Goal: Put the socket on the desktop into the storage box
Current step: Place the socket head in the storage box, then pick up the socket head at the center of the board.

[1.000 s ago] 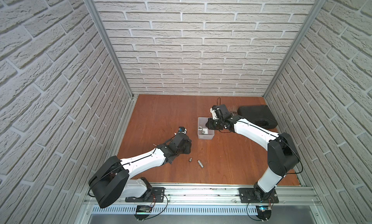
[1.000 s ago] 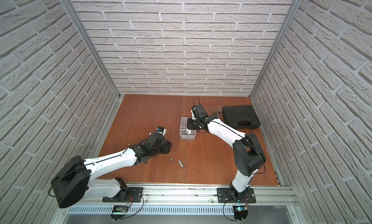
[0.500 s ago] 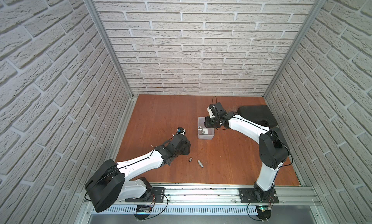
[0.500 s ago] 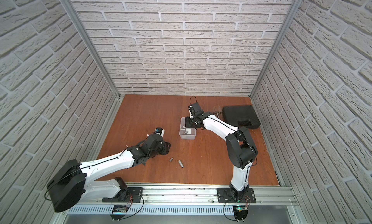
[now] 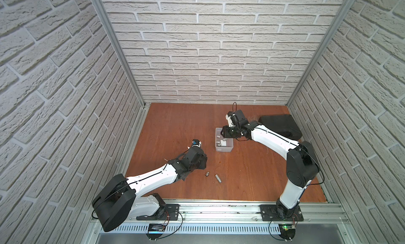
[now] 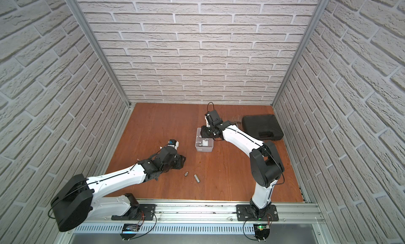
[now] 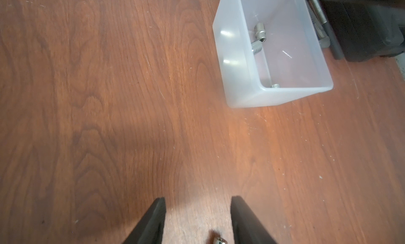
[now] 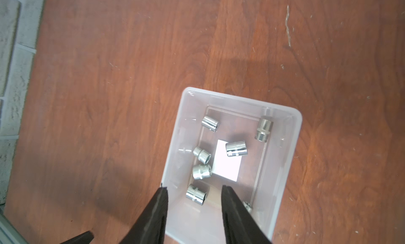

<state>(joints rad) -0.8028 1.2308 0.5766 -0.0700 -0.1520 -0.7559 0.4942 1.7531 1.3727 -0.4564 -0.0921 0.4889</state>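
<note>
Right wrist view shows the right fingers (image 8: 232,210) spread apart over the far end of the storage box (image 8: 294,131), gripping nothing. A socket (image 8: 196,194) lies on the box floor between their tips, touching neither. The left fingers (image 7: 153,221) stand open low over the counter (image 7: 87,100), a small socket (image 7: 219,240) lying between them. In both top views a short socket (image 5: 207,173) and a longer socket (image 5: 218,178) lie on the counter just right of the left fingers.

Bright even overhead light, soft shadows and a pale sheen on the desktop (image 7: 285,166), top views sharp, left wrist view slightly blurred.
</note>
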